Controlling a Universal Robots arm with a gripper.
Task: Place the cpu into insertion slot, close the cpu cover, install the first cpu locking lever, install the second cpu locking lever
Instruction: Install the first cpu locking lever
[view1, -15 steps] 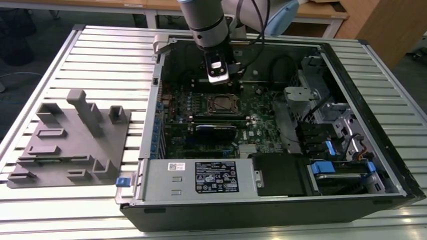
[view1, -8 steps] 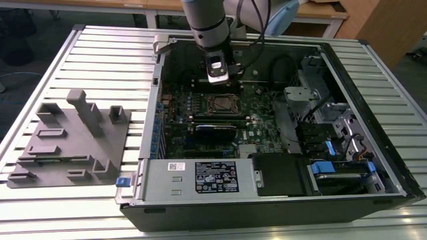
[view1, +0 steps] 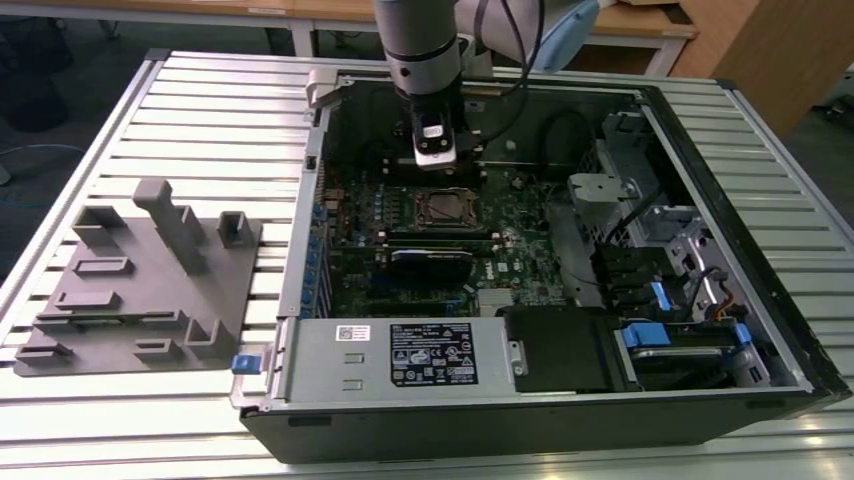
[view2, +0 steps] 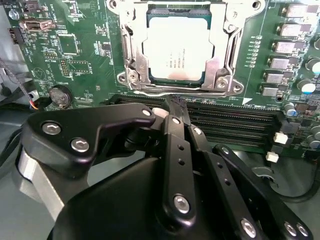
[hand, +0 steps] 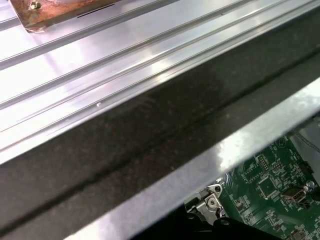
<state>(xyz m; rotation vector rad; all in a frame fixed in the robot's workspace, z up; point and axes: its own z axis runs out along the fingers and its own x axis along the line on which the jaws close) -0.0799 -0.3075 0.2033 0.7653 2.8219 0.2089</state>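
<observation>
**Chip seated under closed frame, pincer just beside the socket**

In the second wrist view the square grey metal-topped cpu (view2: 177, 52) lies in the silver-rimmed square insertion slot (view2: 131, 60) on the green circuit board (view2: 80, 60), with the thin silvery cpu cover (view2: 226, 50) lying flat around it. The black gripper (view2: 175, 106) hangs just beside the socket's edge, fingers pressed together, gripping nothing, tips at a thin wire lever (view2: 165, 92)
</observation>
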